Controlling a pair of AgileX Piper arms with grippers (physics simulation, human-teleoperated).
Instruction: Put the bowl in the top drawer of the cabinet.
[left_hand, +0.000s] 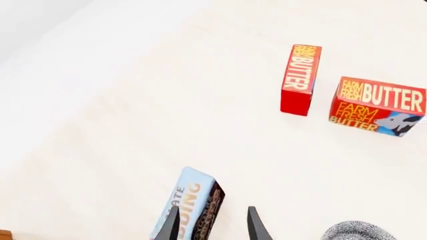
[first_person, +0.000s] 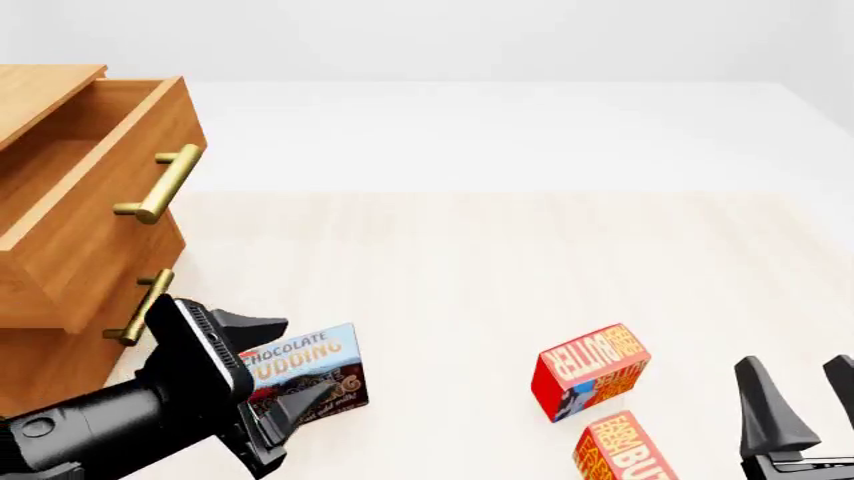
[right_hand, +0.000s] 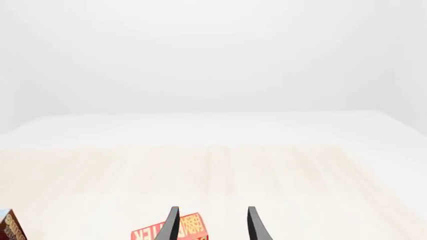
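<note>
The bowl (left_hand: 357, 231), grey-white and speckled, shows only as a rim at the edge of the left wrist view, off to one side of my left gripper (left_hand: 215, 226). It does not appear in the front view. That gripper (first_person: 271, 378) is open, holds nothing, and hovers low in front of the cabinet (first_person: 34, 90). The top drawer (first_person: 120, 240) is pulled out, and its brass handle (first_person: 160, 185) faces the table. My right gripper (first_person: 801, 400) is open and empty at the near right.
A chocolate pudding box (first_person: 307, 375) stands right at the left fingers, also seen as the pudding box (left_hand: 190, 205). Two red butter boxes (first_person: 591, 370) (first_person: 621, 450) lie between the grippers. The lower drawer handle (first_person: 140, 305) is beside the left arm.
</note>
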